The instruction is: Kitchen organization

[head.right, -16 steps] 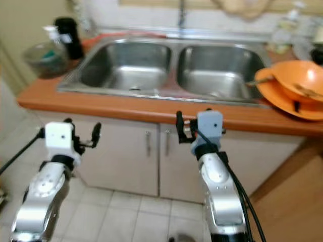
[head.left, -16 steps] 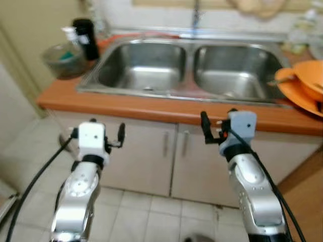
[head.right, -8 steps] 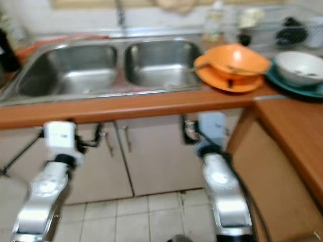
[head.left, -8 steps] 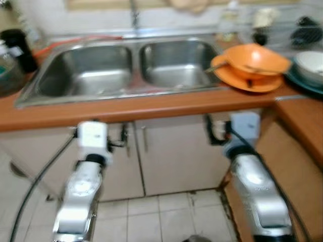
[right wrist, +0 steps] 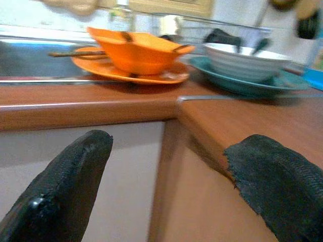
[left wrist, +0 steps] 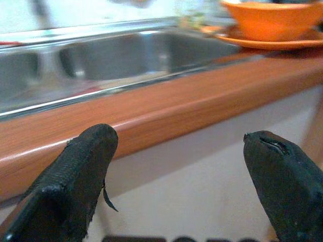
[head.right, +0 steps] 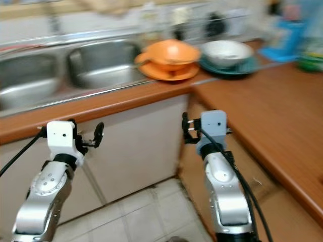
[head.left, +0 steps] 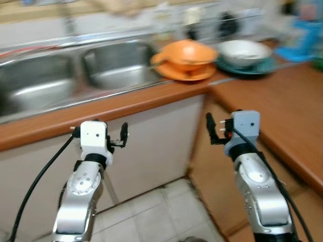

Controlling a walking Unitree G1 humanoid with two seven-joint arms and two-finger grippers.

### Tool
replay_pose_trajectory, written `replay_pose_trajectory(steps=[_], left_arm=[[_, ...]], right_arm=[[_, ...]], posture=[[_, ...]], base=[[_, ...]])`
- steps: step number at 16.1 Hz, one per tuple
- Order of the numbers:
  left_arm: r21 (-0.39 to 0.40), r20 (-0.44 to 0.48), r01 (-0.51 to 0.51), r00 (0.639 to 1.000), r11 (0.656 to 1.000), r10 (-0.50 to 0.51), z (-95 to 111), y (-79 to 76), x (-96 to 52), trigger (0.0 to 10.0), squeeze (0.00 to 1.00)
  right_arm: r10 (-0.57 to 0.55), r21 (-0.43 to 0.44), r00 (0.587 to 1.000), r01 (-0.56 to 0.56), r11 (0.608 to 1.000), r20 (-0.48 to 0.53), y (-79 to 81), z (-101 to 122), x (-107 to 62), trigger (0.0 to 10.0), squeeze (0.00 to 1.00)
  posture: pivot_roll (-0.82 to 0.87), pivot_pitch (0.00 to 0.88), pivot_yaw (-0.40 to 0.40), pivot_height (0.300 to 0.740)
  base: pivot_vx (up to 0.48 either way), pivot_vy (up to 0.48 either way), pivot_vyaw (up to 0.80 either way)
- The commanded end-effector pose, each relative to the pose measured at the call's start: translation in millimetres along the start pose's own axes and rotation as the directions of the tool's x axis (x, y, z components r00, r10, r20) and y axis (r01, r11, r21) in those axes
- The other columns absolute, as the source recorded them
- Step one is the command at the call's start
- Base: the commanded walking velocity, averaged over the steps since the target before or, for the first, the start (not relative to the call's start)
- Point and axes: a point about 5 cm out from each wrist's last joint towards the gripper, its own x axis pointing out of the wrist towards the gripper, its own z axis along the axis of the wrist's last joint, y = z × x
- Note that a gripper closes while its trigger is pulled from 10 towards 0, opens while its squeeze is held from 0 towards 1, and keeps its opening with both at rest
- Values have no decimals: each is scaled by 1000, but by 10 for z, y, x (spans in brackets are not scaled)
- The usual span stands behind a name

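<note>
Grippers come first, nearest the camera: the left gripper and the right gripper are both raised in front of the cabinet fronts, below the edge of the wooden countertop. Each has its two black fingers spread wide apart, as the wrist views make plain, and neither has hold of anything.

Beyond them the countertop turns a corner and runs along the robot's right side. Set into it on the left is a double steel sink; the head views are blurred, and I cannot tell if anything lies in either basin.

Just right of the sink stands an orange bowl on an orange plate. Beside that, a white bowl sits on a teal plate. A blue object stands farther right, too blurred to identify.

The right wrist view is sharper than the head views: it shows a thin stick-like utensil resting on the orange plate against the bowl, ribbed sides on the white bowl, and a wire rack behind the dishes. The left wrist view looks across the counter edge into the right sink basin, with the orange dishes off to one side.
</note>
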Motion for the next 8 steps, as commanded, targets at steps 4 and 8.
replay_pose_trajectory(steps=[4, 8], left_arm=[[26, 41, 21, 999, 999, -22, 111, -11, 24, 10000, 0], [7, 91, 50, 995, 999, -50, 241, -36, 58, 10000, 0]], right_arm=[[30, 2, 999, -30, 1000, 44, 53, 113, -6, 10000, 1000], [32, 11, 998, -33, 999, 61, 58, 166, -3, 10000, 1000]], posture=[[-60, 0, 45, 740], [-59, 0, 47, 740]], base=[[0, 0, -113], [346, 0, 0]])
